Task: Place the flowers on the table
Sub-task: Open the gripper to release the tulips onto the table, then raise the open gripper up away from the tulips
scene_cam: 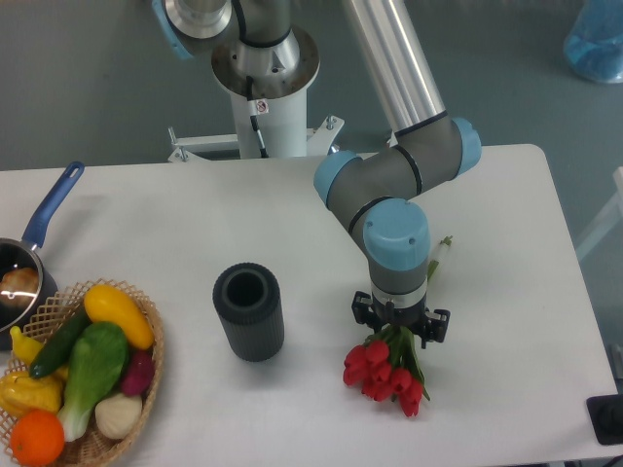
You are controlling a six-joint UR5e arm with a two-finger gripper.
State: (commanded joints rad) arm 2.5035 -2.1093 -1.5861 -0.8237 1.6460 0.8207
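The flowers [385, 374], red tulips with green leaves, lie at the front right of the white table [506, 292]. Their heads point toward the front edge, and a stem end [443, 249] sticks out behind the arm. My gripper [399, 329] points straight down over the leaves, just behind the red heads. The wrist hides its fingertips, so I cannot tell whether they are closed on the stems or apart. I cannot tell whether the tulip heads touch the tabletop.
A dark grey cylindrical vase [249, 312] stands upright left of the flowers. A wicker basket [83, 379] of fruit and vegetables is at the front left. A blue-handled pot [29, 263] is behind it. The robot base [265, 68] is at the back.
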